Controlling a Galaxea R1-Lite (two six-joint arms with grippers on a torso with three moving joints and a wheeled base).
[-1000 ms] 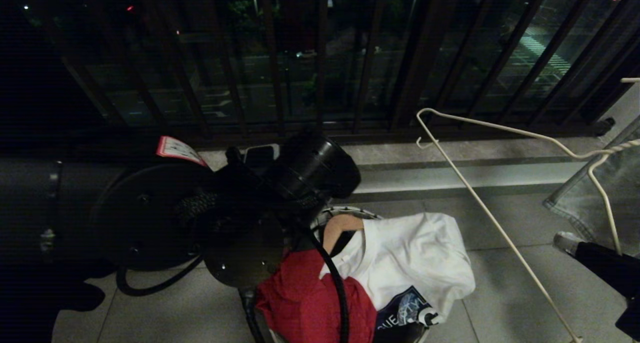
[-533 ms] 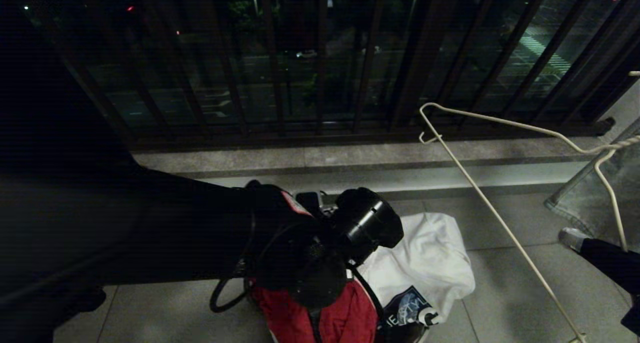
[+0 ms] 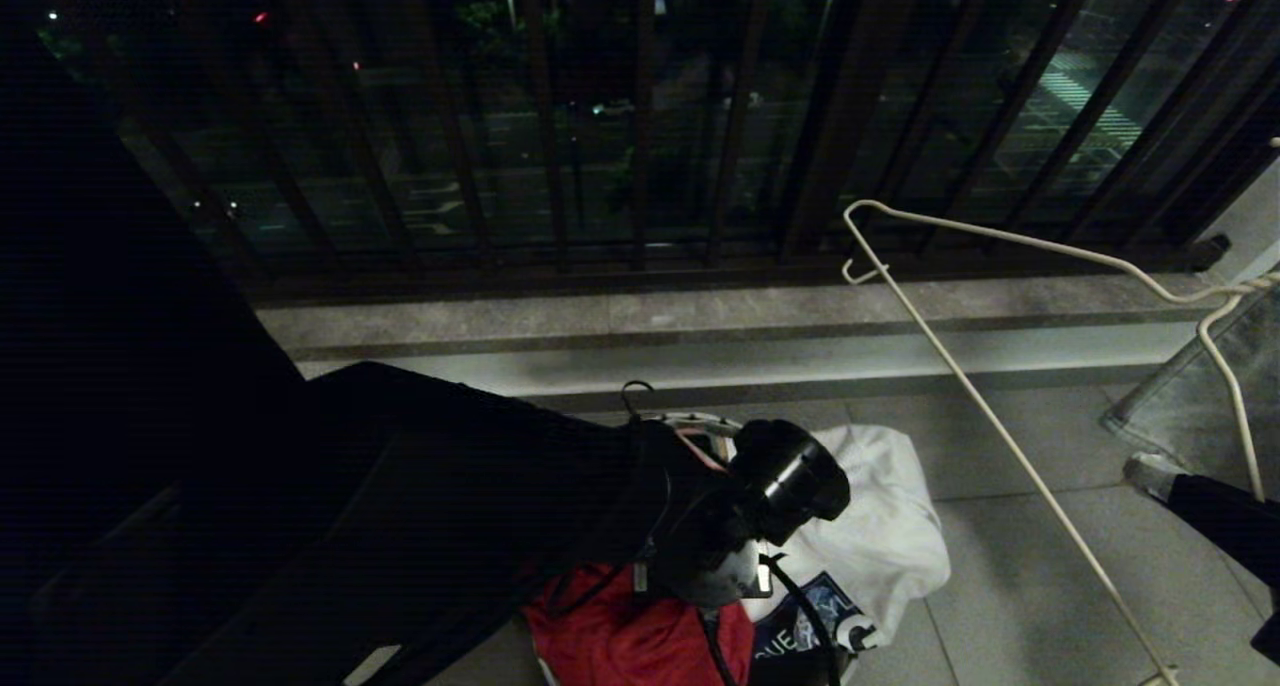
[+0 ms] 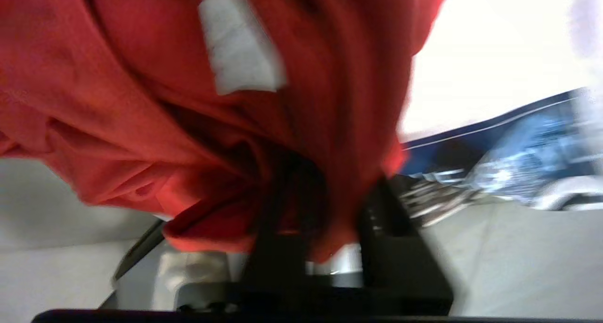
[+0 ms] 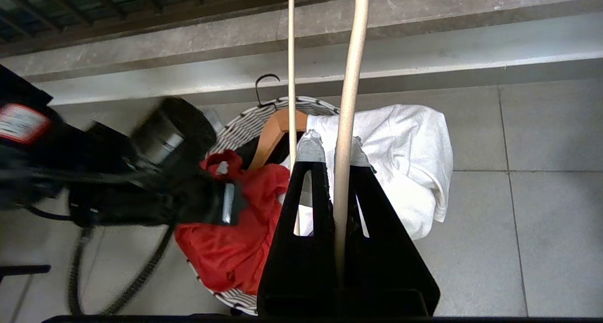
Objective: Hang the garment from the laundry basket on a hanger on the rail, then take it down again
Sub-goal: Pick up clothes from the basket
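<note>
Tiled balcony floor: left hand (image 4: 325,219) slightly parted, in garment (image 4: 141,125); right hand (image 5: 332,146) clenched on hanger (image 5: 351,78).

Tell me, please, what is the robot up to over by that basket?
It is fetching laundry. The left tool is down in the basket, its fingers either side of a fold of the red T-shirt. The right tool is clamped on a white wire hanger, held up beside the basket.

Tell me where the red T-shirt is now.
In the head view, the red T-shirt lies in the white woven basket at bottom centre, left of the white T-shirt, beneath the left pincer.
</note>
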